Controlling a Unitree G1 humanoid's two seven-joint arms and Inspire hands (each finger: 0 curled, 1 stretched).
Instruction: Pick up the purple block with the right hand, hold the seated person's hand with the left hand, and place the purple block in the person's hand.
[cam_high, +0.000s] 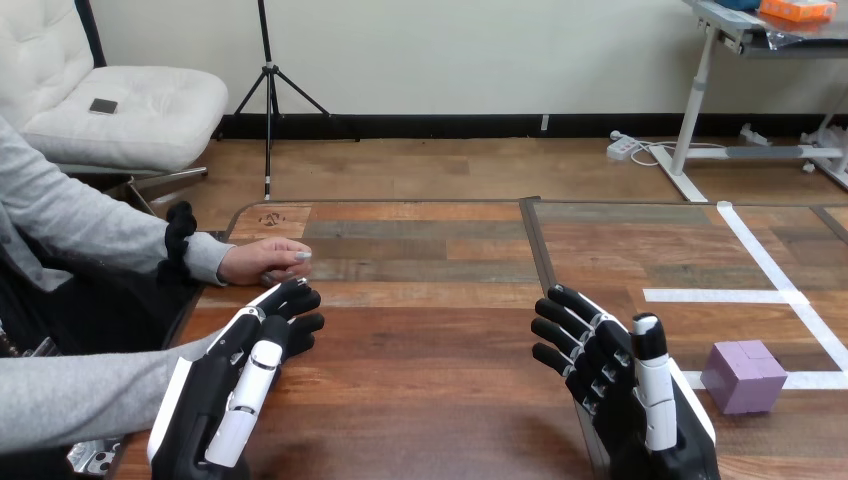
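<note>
Block (743, 376), purple, one, near right robot hand (622, 385).

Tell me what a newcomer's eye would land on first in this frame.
Both robot hands stand out first, open over the wooden table: the left hand at lower left, the right hand at lower right. The purple block lies untouched on the table just right of the right hand, beside white tape lines. The person's hand rests on the table's left side, just beyond the left hand.
</note>
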